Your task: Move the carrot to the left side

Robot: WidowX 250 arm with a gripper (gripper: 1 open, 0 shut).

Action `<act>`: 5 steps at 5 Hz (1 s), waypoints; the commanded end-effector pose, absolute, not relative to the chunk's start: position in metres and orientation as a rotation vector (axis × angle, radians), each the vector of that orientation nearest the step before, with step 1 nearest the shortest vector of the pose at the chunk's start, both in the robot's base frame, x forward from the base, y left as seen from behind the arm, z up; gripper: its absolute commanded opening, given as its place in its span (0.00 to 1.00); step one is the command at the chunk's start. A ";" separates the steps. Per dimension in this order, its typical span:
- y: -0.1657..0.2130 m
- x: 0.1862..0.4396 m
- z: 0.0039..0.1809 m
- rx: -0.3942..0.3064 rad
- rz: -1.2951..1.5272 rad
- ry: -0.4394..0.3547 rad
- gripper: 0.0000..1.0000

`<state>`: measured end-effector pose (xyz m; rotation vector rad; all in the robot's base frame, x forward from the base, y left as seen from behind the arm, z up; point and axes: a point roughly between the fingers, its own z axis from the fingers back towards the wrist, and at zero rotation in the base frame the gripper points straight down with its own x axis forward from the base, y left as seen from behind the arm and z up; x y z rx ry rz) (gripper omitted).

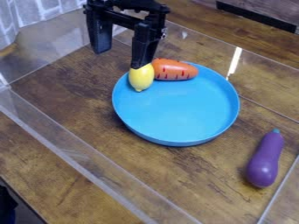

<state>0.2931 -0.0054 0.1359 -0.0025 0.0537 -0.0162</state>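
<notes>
- Jaws of the gripper [124, 44] stand spread wide, holding nothing; one black finger [101, 37] hangs at the left, the other [142, 45] at the right.
- No brand, label or writing can be read on anything in this one camera view.
- Gripper points straight down from the top of the picture, its dark body cut off by the upper edge.
- Right finger's tip hangs right above the lemon [140, 77]; whether it touches the fruit cannot be told.
- Left finger hangs over the wooden table [70, 96], outside the plate [187, 118].
- Carrot [176, 70] lies on its side at the blue plate's far rim, stem end toward the left, just beside the yellow lemon and seemingly touching it.
- Carrot sits to the right of the gripper, not between the fingers.
- Eggplant [265, 159] lies on the table, right of the plate and apart from it.
- Clear plastic walls [70, 144] run along the table's near and left sides.
</notes>
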 end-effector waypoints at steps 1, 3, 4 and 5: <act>0.003 0.298 0.135 -0.005 -0.029 0.059 1.00; 0.020 0.304 0.140 -0.002 0.004 0.055 1.00; 0.026 0.306 0.133 0.000 0.036 0.061 1.00; 0.012 0.310 0.130 -0.001 -0.007 0.066 1.00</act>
